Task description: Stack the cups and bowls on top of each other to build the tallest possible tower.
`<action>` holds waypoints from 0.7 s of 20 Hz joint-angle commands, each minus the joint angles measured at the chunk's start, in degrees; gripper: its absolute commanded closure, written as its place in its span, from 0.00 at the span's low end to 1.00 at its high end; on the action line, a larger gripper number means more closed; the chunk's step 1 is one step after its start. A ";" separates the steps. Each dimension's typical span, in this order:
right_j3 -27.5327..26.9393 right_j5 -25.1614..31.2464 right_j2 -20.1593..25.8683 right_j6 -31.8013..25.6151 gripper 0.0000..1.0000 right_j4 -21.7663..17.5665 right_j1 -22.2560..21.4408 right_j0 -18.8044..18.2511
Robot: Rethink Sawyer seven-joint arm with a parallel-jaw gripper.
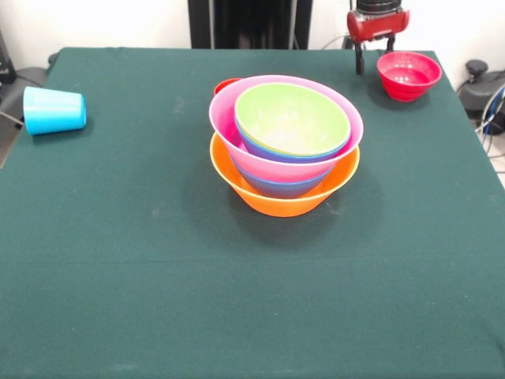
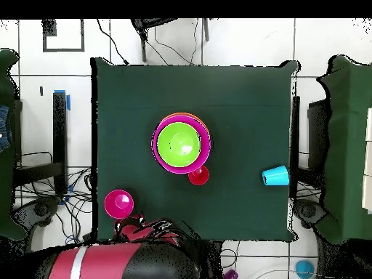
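Tower (image 1: 285, 158) of nested bowls stands near the middle of the green worktop (image 1: 158, 300): an orange bowl (image 1: 284, 199) at the base, a blue bowl (image 1: 280, 185) in it, then a pink bowl (image 1: 229, 118), with purple and blue rims showing under the lime green bowl (image 1: 292, 117) on top. No writing or label can be read on any piece. A red cup (image 1: 225, 84) peeks out just behind the tower, on the robot's side, close against the pink rim. The small red bowl (image 1: 408, 75) sits upright near the worktop's far edge, well apart from the tower. The gripper (image 1: 373, 61) hangs just beside this small bowl, its two dark fingers (image 1: 359, 60) spread and holding nothing. A light blue cup (image 1: 54, 110) lies on its side near the left edge, far from both tower and gripper.
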 commanded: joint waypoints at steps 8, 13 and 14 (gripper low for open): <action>2.59 10.08 8.41 8.04 0.00 2.11 -8.65 -3.90; 5.19 14.07 8.84 9.34 0.00 4.87 -14.00 -2.99; 5.28 14.63 8.75 9.41 0.00 5.19 -14.60 -2.89</action>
